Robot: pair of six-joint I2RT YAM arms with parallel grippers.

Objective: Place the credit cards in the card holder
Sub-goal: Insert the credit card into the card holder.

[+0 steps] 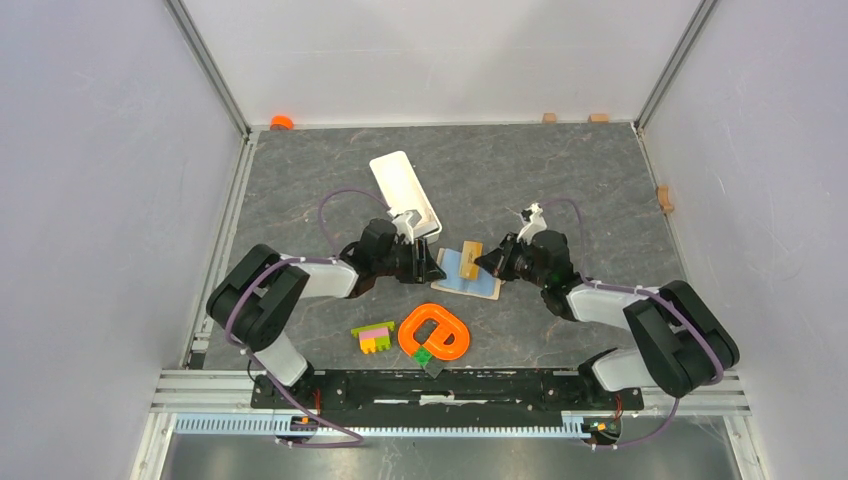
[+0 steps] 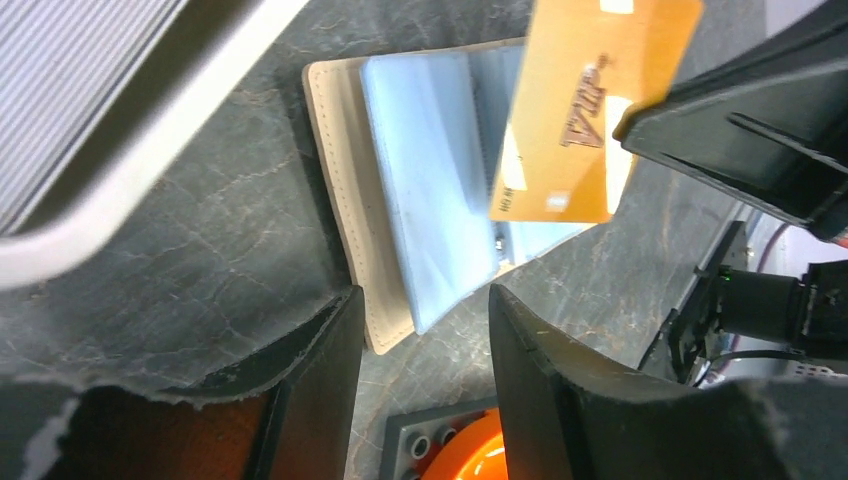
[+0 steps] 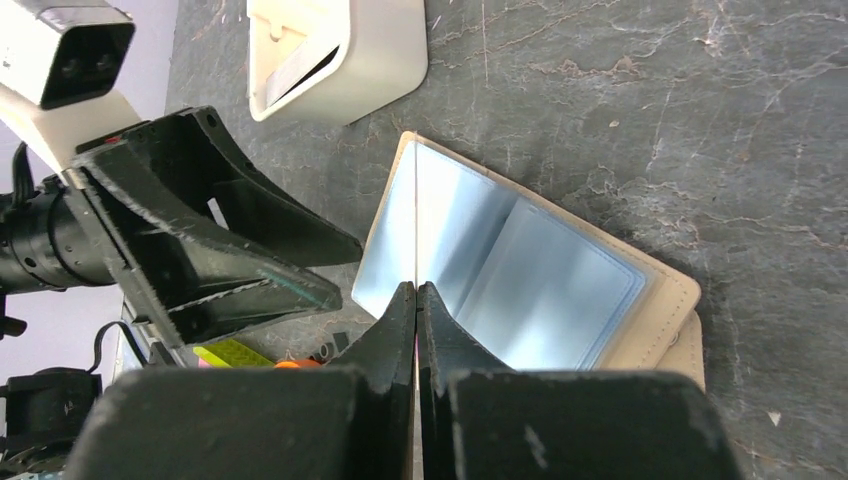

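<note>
Right claw [image 3: 417,292] pinching gold card [image 2: 590,110] edge-on over card holder [image 2: 335,190]; left claw [image 2: 425,320] released. Unpinned holder may slide, card misses slot.

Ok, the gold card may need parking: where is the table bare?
Bare: back right, between the white tray and the wooden block; also back left of the tray. Crowded: the middle around the wallet, and the front by the bricks and orange ring.
</note>
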